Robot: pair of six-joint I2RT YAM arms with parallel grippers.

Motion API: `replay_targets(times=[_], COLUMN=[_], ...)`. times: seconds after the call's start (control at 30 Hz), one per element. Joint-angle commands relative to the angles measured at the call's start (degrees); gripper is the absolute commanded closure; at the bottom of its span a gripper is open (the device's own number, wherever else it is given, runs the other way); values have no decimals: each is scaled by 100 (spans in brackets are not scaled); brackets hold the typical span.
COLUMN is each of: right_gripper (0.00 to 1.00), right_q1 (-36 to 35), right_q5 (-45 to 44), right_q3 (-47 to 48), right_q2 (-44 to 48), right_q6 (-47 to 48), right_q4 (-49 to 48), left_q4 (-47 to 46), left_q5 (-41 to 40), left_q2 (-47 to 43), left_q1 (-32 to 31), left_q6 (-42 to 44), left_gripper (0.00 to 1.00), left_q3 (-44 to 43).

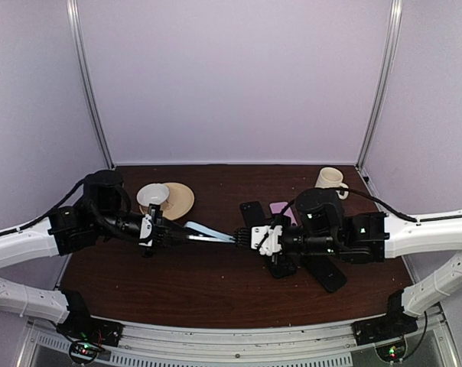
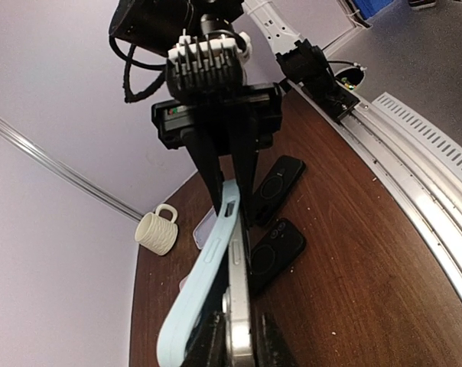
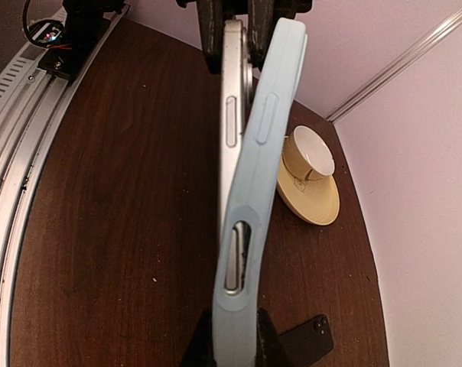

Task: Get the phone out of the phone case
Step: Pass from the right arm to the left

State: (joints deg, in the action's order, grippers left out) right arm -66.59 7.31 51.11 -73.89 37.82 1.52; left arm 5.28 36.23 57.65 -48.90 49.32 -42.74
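Note:
A silver phone (image 2: 239, 302) in a light blue case (image 2: 203, 277) is held on edge above the table between both grippers (image 1: 208, 231). My left gripper (image 2: 239, 342) is shut on the phone's bare near end, where the case has peeled away and bows out to one side. My right gripper (image 3: 235, 345) is shut on the other end, over the case (image 3: 255, 206), with the phone (image 3: 231, 115) still seated inside there. In the top view the left gripper (image 1: 159, 233) and right gripper (image 1: 250, 237) face each other.
A tan saucer (image 1: 183, 200) with a white cup (image 1: 152, 195) stands behind the left gripper. A cream mug (image 1: 330, 178) is at the back right. Black phones or cases (image 1: 253, 213) (image 1: 323, 272) and a pink one (image 1: 280, 207) lie under the right arm.

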Motion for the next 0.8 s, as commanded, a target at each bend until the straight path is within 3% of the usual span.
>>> replay_targets(times=[0.0, 0.07, 0.23, 0.43, 0.77], right_gripper=[100, 100, 100, 100, 100], right_q1=[-211, -244, -310, -390, -539], right_q5=[455, 494, 517, 468, 147], right_q3=[463, 470, 517, 576, 1091], right_q2=[-4, -11, -40, -112, -860], right_q6=[-106, -212, -382, -464, -598], right_q4=[-1045, -1221, -1477, -1565, -2378], left_q4=[-45, -36, -67, -70, -4], left_q5=[97, 67, -102, 0, 445], left_q2=[89, 106, 103, 119, 199], left_q1=[-31, -31, -31, -31, -31], left_q6=[136, 169, 227, 184, 95], left_gripper=[89, 89, 75, 67, 71], left_q3=[-97, -96, -60, -61, -107])
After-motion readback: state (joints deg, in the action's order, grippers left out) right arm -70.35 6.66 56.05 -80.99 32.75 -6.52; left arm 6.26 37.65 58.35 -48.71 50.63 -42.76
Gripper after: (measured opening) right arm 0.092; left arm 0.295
